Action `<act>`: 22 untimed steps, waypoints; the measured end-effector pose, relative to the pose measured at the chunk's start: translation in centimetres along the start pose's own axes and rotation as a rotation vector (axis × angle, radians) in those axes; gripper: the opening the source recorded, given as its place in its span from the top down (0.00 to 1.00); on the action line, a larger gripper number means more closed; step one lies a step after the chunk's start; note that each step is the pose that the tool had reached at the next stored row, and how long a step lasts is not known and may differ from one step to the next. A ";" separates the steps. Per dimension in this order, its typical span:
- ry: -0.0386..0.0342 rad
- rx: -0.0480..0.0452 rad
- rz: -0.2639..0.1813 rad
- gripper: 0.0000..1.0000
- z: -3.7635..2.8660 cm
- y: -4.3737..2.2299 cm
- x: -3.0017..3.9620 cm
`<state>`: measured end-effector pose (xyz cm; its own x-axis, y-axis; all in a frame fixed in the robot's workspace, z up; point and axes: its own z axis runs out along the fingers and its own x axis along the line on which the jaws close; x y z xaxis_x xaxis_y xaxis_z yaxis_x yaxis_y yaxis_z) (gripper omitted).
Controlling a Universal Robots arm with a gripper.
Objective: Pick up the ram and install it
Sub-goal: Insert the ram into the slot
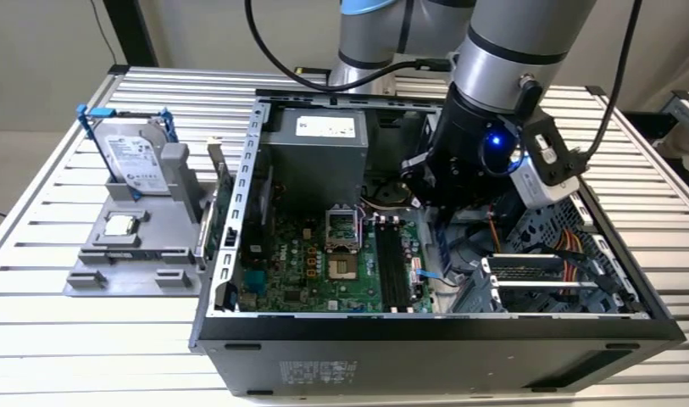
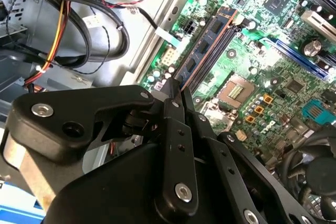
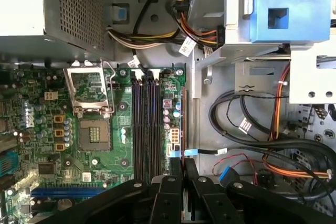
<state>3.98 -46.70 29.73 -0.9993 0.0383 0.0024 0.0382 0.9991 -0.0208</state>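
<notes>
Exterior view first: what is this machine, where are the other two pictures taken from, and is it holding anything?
The exterior view shows a robot arm reaching into an open computer case on a slatted table. Beside the case, on the exterior view's left, a grey holder carries a hard drive and a small square processor chip. Both wrist views come from cameras riding on the arm, looking past its hand at the green circuit board. The hand is shut on the ram, a thin stick seen edge-on, held beside the black slots, not seated in one.
</notes>
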 end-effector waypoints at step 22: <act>0.0008 0.0002 0.000 1.00 1.53 -0.06 0.10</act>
<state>3.87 -46.79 28.20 -0.9993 0.0382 0.0032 0.0381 0.9991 -0.0210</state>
